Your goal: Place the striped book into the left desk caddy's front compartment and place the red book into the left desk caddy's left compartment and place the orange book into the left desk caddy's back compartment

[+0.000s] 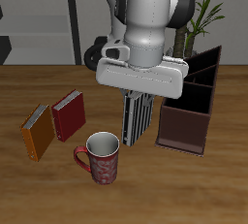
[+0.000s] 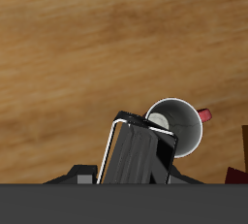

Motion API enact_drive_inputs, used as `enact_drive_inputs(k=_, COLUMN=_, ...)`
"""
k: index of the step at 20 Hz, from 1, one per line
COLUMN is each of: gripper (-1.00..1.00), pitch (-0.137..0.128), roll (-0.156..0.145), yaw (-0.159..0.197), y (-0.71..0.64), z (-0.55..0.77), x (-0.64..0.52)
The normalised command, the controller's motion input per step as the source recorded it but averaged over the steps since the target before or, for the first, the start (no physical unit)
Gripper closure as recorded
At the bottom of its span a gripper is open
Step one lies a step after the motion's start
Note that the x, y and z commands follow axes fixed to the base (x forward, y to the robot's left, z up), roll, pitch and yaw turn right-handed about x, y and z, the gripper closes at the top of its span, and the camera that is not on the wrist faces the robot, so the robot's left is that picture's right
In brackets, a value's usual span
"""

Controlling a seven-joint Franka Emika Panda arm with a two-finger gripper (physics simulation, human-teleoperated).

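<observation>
My gripper [image 1: 136,100] is shut on the striped book [image 1: 137,121] and holds it upright by its upper end, above the table and beside the left desk caddy [image 1: 186,128]. The caddy is a dark maroon box with a black inside; its slots are open at the top. In the wrist view the striped book [image 2: 136,155] sticks out from between my fingers. The red book [image 1: 68,114] and the orange book [image 1: 37,132] lie side by side on the table, far from the caddy.
A red patterned mug [image 1: 100,157] stands near the table's front edge, just in front of the hanging book; it also shows in the wrist view [image 2: 179,126]. A potted plant [image 1: 203,0] stands behind the caddy.
</observation>
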Motion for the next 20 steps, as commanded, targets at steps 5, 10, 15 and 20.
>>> enact_drive_inputs(k=5, gripper=1.0, pitch=-0.008, roll=0.0, yaw=-0.009, y=-0.08, z=0.2, x=-0.4)
enact_drive_inputs(k=10, gripper=1.0, pitch=-0.118, roll=-0.013, yaw=0.027, y=0.05, z=0.26, x=-0.78)
enact_drive_inputs(k=15, gripper=1.0, pitch=-0.038, roll=-0.025, yaw=0.005, y=0.01, z=0.1, x=-0.5)
enact_drive_inputs(k=20, gripper=1.0, pitch=-0.07, roll=0.006, yaw=-0.011, y=-0.02, z=0.1, x=-0.5)
